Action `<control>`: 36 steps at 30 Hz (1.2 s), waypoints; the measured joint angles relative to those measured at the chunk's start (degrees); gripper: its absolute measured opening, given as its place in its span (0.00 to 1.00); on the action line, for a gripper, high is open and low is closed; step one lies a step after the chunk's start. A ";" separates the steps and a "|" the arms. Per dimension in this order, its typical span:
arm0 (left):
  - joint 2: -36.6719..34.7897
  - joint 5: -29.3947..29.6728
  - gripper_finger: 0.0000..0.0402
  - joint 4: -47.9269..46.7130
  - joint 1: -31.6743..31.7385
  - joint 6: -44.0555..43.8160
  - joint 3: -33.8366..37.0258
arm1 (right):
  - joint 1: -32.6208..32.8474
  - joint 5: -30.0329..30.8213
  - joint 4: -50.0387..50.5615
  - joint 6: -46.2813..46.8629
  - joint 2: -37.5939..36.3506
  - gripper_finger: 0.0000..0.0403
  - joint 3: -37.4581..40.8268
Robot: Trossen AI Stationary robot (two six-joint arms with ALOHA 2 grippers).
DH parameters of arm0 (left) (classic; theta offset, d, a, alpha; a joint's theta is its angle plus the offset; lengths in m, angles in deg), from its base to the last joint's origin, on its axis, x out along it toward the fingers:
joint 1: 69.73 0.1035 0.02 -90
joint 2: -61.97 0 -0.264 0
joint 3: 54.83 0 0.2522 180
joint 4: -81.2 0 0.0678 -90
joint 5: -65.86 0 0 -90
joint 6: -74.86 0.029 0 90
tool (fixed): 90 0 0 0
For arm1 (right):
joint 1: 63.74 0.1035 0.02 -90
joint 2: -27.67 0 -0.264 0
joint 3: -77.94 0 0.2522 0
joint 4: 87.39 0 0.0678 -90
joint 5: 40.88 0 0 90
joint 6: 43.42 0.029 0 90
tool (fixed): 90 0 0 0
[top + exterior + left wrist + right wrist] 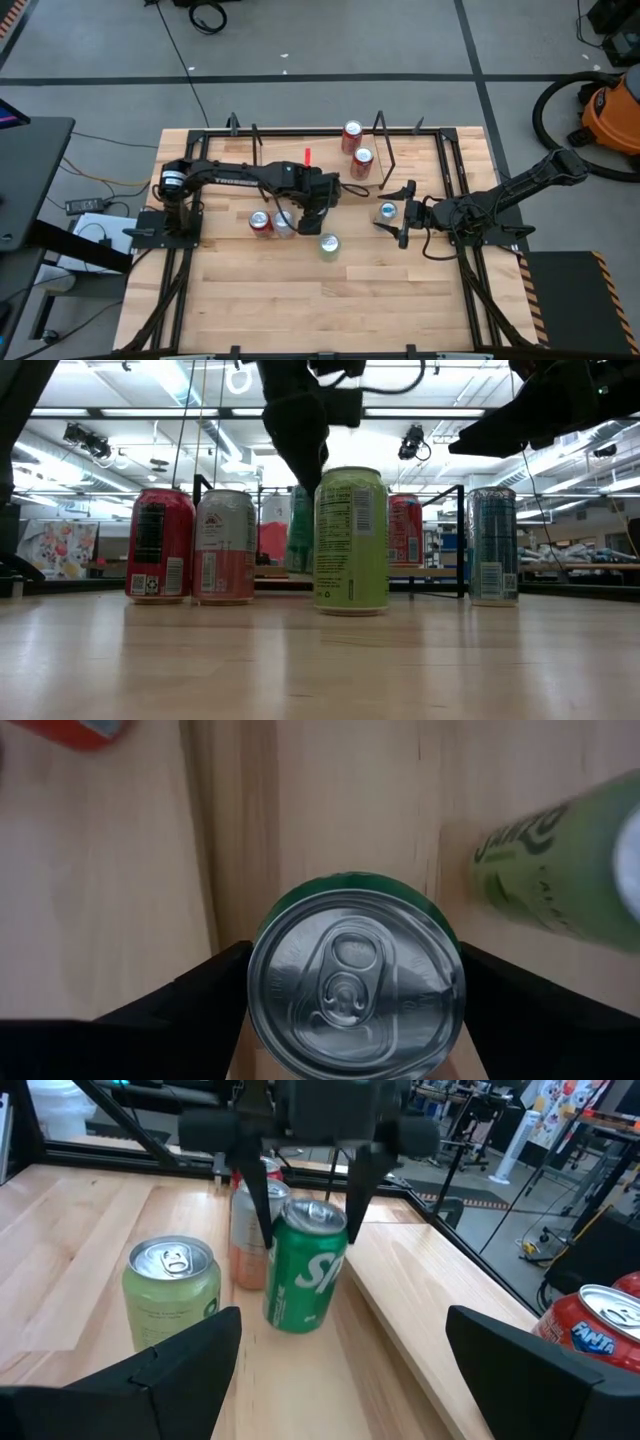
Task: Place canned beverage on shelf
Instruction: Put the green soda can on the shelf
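Gripping dark green aluminium soda can (305,1267) by its top, tilted, bottom rim near the table | left gripper (308,1205) clamps it from above for carrying to the low wood shelf (372,180) beyond | right gripper (404,213) waits alongside, fingers apart, empty.

The left arm is reaching across the middle of the bench, with its left claw (308,1175) pointing down and its two fingers (195,1000) closing on both sides of a can. The right arm is waiting at the right side, its right claw (397,222) standing open.
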 joint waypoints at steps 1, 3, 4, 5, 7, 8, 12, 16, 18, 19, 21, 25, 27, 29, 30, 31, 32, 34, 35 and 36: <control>-0.65 -0.01 0.79 -0.10 0.15 -0.04 -0.03 | 0.00 0.00 0.09 0.00 0.00 0.90 0.00; -1.77 -0.08 0.79 -0.53 0.53 -0.25 -0.02 | 0.00 -0.02 0.39 -0.33 0.00 0.90 0.00; -2.43 0.00 0.79 -0.30 0.69 -0.33 -0.03 | 0.00 -0.02 0.42 -0.35 0.00 0.90 0.00; -2.89 -0.01 0.79 -0.02 0.95 -0.45 -0.03 | 0.00 -0.03 0.52 -0.36 0.00 0.90 0.00; -3.80 0.03 0.79 0.19 1.51 -0.73 -0.05 | 0.00 -0.04 0.54 -0.31 0.00 0.90 0.00; -4.14 -0.01 0.79 0.12 1.88 -1.18 -0.03 | 0.00 -0.04 0.67 -0.26 0.00 0.90 0.00; -5.70 0.09 0.79 0.60 3.59 -2.73 -0.05 | 0.00 -0.06 0.57 -0.28 0.00 0.90 0.00; -6.26 3.82 0.79 1.33 5.24 -3.29 -0.05 | 0.00 -0.04 0.41 -0.33 0.00 0.90 0.00; -6.27 5.41 0.79 1.87 6.37 -3.32 -0.05 | 0.00 -0.05 0.31 -0.34 0.00 0.90 0.00; -6.27 5.77 0.79 2.17 7.03 -3.33 -0.05 | 0.00 -0.06 0.19 -0.35 0.00 0.90 0.00; -6.27 5.93 0.79 3.28 8.57 -3.39 -0.05 | 0.00 -0.06 0.17 -0.26 0.00 0.90 0.00; -6.27 5.96 0.79 5.84 11.70 -2.84 -0.05 | 0.00 -0.08 0.17 -0.33 0.00 0.90 0.00; -6.27 5.10 0.79 6.92 13.34 -1.60 -0.05 | 0.00 -0.08 0.16 -0.35 0.00 0.90 0.00; -6.11 2.86 0.79 7.88 14.86 -0.18 -0.05 | 0.00 -0.08 0.10 -0.44 0.00 0.90 0.00; -5.83 1.93 0.79 8.57 15.57 0.53 -0.05 | 0.00 -0.08 0.08 -0.49 0.00 0.90 0.00; -5.47 1.34 0.79 9.34 16.26 1.27 -0.05 | 0.00 -0.08 0.08 -0.72 0.00 0.90 0.00; -5.11 0.80 0.79 9.86 16.95 1.94 -0.05 | 0.00 -0.06 0.06 -0.74 0.00 0.90 0.00; -4.38 -0.14 0.79 10.67 18.19 3.17 -0.05 | -0.21 -0.06 0.04 -0.86 0.00 0.90 0.00; -4.04 -0.92 0.79 11.03 18.86 3.57 -0.05 | -0.36 -0.08 0.04 -0.87 0.00 0.90 0.00; -3.76 -1.72 0.79 11.20 19.47 3.93 -0.05 | -0.52 -0.08 0.04 -0.87 0.00 0.90 0.00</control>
